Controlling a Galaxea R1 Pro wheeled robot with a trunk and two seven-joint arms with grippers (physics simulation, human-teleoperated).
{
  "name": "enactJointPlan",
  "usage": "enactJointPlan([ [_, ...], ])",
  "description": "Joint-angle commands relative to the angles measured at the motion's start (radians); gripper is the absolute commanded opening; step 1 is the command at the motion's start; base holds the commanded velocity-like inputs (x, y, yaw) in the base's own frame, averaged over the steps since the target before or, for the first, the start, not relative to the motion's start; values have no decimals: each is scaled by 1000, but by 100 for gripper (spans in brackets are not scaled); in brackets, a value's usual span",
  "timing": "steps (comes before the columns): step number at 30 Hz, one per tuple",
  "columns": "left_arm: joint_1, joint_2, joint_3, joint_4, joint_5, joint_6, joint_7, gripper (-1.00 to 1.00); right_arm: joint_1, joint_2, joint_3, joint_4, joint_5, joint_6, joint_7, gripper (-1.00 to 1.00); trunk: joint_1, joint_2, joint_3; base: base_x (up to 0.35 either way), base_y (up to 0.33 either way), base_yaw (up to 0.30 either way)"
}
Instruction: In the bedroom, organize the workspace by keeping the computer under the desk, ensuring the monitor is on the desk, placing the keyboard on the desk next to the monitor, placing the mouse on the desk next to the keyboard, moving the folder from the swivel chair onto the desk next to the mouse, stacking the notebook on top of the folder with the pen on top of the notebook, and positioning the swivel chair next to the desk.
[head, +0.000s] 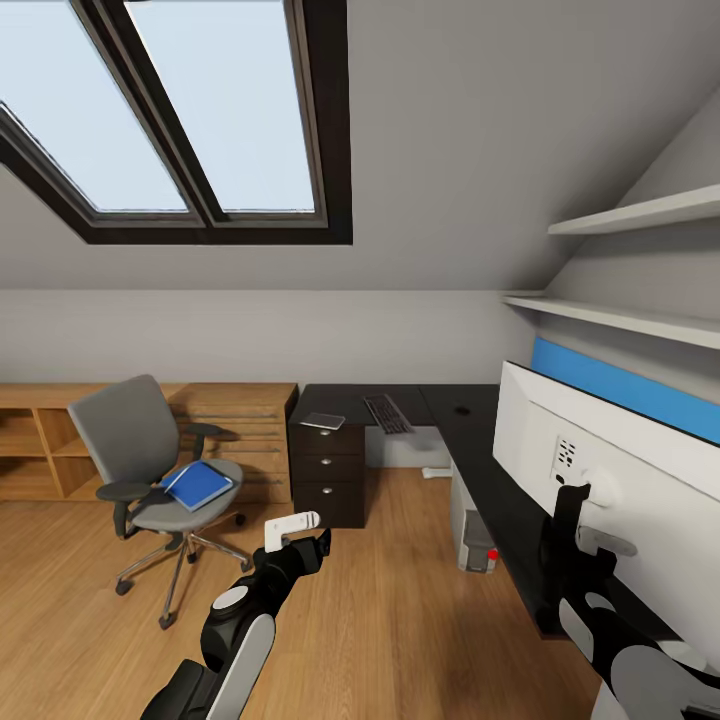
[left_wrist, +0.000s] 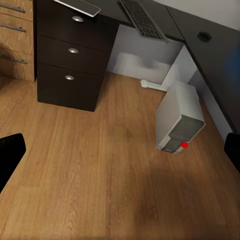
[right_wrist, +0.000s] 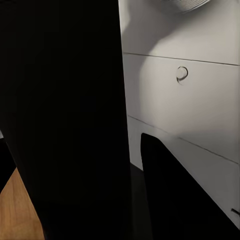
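1. Blue rectangular folder lies on the grey swivel chair.
2. Left gripper hangs spread wide over the wooden floor.
3. Black keyboard sits on the dark desk.
4. Right gripper sits at the white monitor's back, spread unclear.

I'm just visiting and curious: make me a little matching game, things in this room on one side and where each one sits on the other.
Things:
1. blue folder
2. keyboard
3. computer tower
4. monitor

Places:
A. on the wooden floor beside the desk's leg
B. on the swivel chair's seat
C. on the far part of the black desk
D. on the desk's near part, close to the right gripper

Pairs: 1-B, 2-C, 3-A, 4-D
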Motion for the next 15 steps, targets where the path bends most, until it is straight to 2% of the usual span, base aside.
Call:
enactJointPlan([
  [1, -1, 0, -1, -1, 11, 2, 10, 100, -2, 0, 8, -1, -4, -5, 0, -100, 4, -9, -5, 0, 0, 0],
  [15, -1, 0, -1, -2, 11, 2, 10, 100, -2, 0, 8, -1, -4, -5, 1, -100, 58, -107, -48, 0, 0, 0],
])
